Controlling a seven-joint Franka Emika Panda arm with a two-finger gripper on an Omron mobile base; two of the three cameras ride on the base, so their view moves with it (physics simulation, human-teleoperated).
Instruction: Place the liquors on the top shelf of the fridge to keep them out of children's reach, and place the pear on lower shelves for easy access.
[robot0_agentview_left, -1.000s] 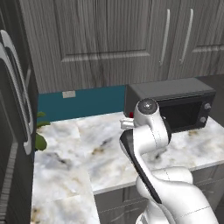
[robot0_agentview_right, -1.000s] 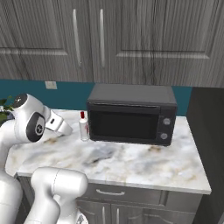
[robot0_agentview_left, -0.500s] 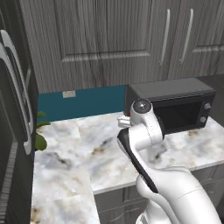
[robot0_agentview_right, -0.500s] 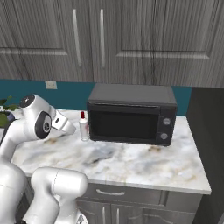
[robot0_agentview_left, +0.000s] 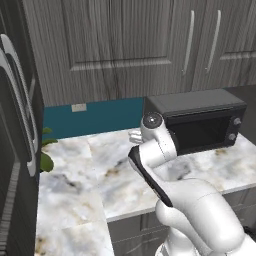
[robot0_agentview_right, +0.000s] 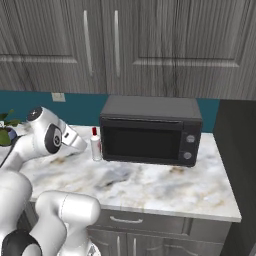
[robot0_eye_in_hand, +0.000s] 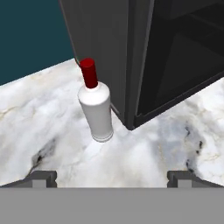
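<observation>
Far left in the left base view: dark fridge (robot0_agentview_left: 15, 150) door with pale curved handles, shut. Just right of it a green plant (robot0_agentview_left: 46, 159) at the worktop's (robot0_agentview_left: 75, 185) back edge; also at the left edge of the right base view (robot0_agentview_right: 5, 131). Marble worktop runs across, teal backsplash with a wall outlet (robot0_agentview_right: 58, 97) behind, grey cabinets (robot0_agentview_right: 125, 45) above.

White arm rises mid-frame, wrist bent toward the microwave. End effector (robot0_eye_in_hand: 111, 177) open, fingertips (robot0_eye_in_hand: 43, 177) wide apart at the bottom of the hand view, nothing between them, hovering above the worktop short of the bottle.

White bottle with red cap (robot0_eye_in_hand: 96, 107) stands upright on the worktop, just beside the microwave's front left corner; whether it touches, cannot tell. Same bottle in the right base view (robot0_agentview_right: 95, 146), between the arm's wrist and the microwave.

Black microwave (robot0_agentview_right: 150, 131) right of centre, door shut, knobs on its right side; also in the left base view (robot0_agentview_left: 200, 122). Right of it bare marble, then a dark tall panel (robot0_agentview_right: 240, 165) at the far right.
</observation>
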